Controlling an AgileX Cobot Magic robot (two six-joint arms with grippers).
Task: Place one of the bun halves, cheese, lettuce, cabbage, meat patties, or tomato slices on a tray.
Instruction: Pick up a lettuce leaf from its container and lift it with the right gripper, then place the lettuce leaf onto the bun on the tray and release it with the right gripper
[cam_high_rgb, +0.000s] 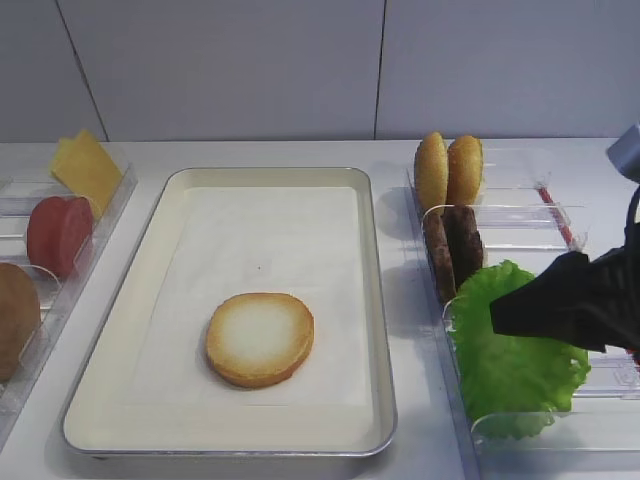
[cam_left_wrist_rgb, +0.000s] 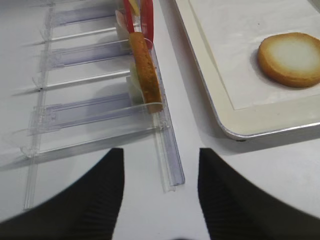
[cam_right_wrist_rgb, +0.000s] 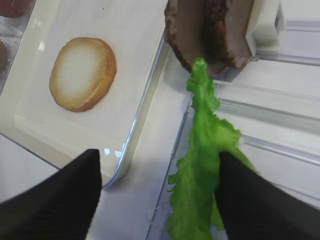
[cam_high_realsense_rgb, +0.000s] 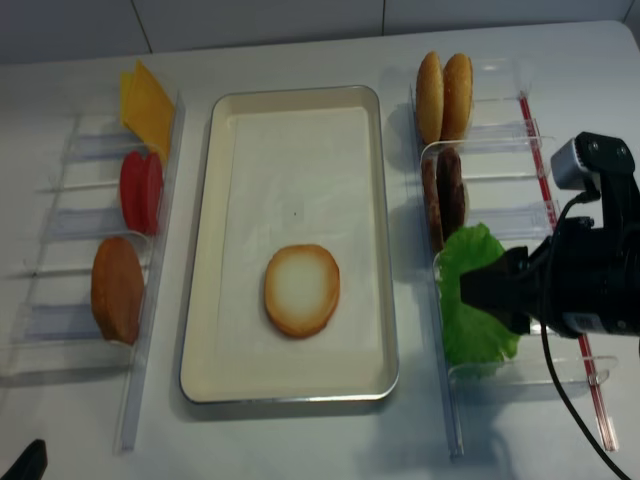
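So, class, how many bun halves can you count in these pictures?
4: one lies cut face up on the tray, two stand on edge at the back of the right rack, one stands in the left rack. Others may be hidden.

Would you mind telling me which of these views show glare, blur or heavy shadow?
Right wrist view: the black fingers are soft and out of focus, the lettuce is sharper, and a small glint sits on the tray rim. Left wrist view: the clear rack throws faint shadows. Both high views: even light, only soft shadows.

Bright green lettuce (cam_high_rgb: 515, 355), golden-brown bun (cam_high_rgb: 260, 338)
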